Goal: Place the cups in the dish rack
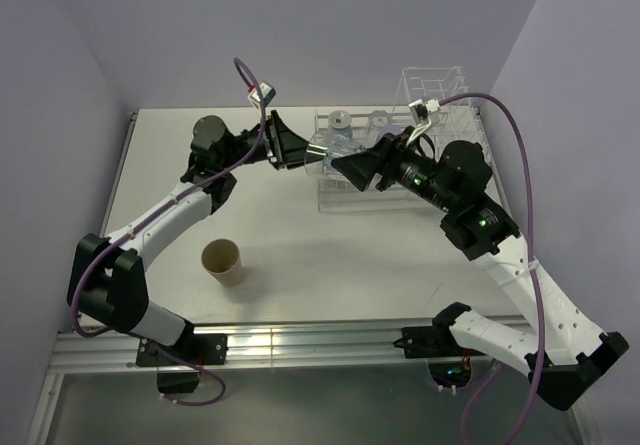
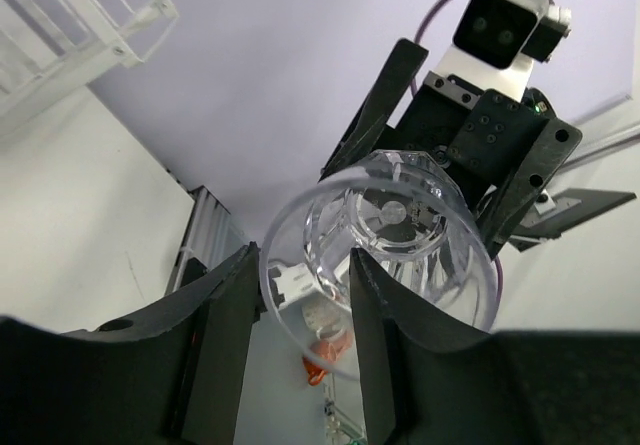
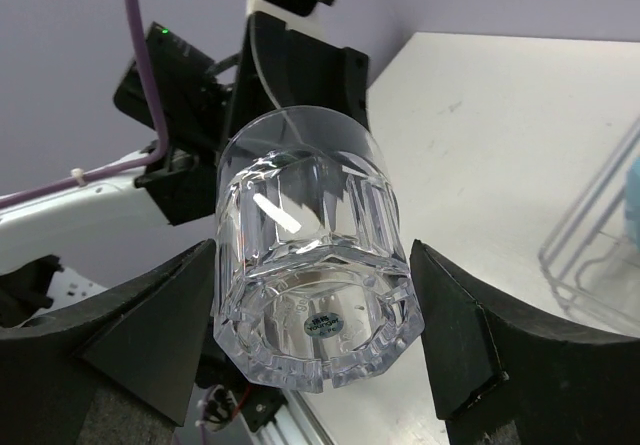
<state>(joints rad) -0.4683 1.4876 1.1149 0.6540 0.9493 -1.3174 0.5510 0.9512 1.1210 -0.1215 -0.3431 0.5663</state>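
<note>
A clear glass (image 1: 328, 155) hangs sideways in the air between my two grippers, in front of the white dish rack (image 1: 440, 93). My right gripper (image 3: 312, 300) is shut on its faceted base (image 3: 315, 265), one finger on each side. My left gripper (image 2: 300, 340) is open: one finger stands outside the glass rim (image 2: 400, 235), the other inside its mouth, with the wall loose between them. A tan brown cup (image 1: 222, 262) stands upright on the table near the left arm. Four cups (image 1: 340, 120) sit in the rack's flat part.
The rack's taller divider section (image 1: 432, 85) rises at the back right. A light blue cup (image 3: 632, 200) shows behind the rack's wire edge (image 3: 590, 255) in the right wrist view. Purple walls close in the white table (image 1: 300, 255) at the back and sides.
</note>
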